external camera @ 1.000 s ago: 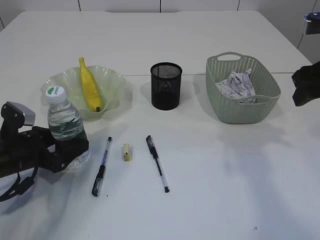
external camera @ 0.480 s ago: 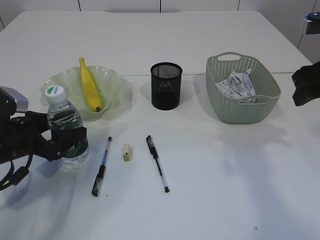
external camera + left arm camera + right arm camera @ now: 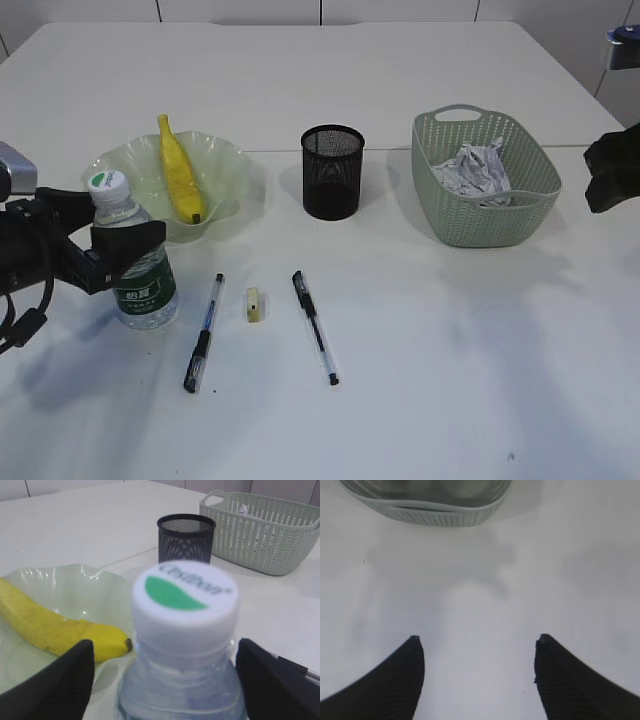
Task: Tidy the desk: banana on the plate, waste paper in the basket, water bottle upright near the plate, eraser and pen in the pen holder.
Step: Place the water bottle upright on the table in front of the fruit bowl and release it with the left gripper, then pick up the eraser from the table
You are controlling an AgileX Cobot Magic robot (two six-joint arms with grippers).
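From outside, the bottle (image 3: 133, 262) stands upright on the desk (image 3: 450, 350) just before the plate (image 3: 225, 170), its neck between the fingers of my left hand (image 3: 125, 245); whether they touch it I cannot tell. My right hand (image 3: 612, 170) is cut off at the frame's edge.

My left wrist camera shows the cap (image 3: 184, 607) between spread fingers (image 3: 55, 680), clear of both, the banana (image 3: 55, 630) behind.

My right wrist camera shows open, empty fingers (image 3: 385, 680) over bare desk, the basket (image 3: 427, 510) cropped above.

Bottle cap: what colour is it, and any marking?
The bottle cap is white with a green leaf-shaped patch and printed lettering; the left wrist view shows it best.
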